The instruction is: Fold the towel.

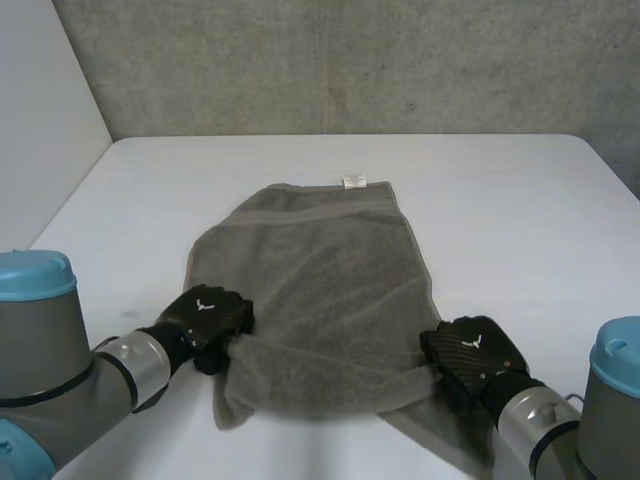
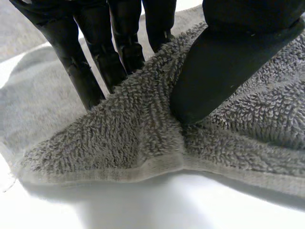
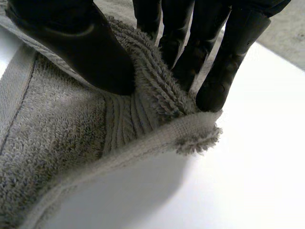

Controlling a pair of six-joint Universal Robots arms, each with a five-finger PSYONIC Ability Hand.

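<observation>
Cannot read any writing on the small white tag [image 1: 353, 182] sewn at the hem of the grey towel [image 1: 320, 290], on the edge farthest from both hands. No brand mark to make out on the terry either.

Finds the towel spread over the white tabletop [image 1: 520, 220], smooth out beyond the hands and rumpled along the near edge between them.

Sees the left hand [image 1: 207, 318] clamped on the towel's near left corner. In the left wrist view, has the thumb [image 2: 214, 81] pressed down on top of the pile and the fingers [image 2: 81, 71] standing behind the raised fold, with the flat woven hem bulging out just below the thumb tip.

Sees the right hand [image 1: 475, 355] pinching the towel's near right edge. In the right wrist view, has the thumb [image 3: 90, 52] on one side of a bunched ridge of cloth and the fingers [image 3: 224, 71] on the other, the fringed corner poking out just past the fingertips and lifted clear of the tabletop.
</observation>
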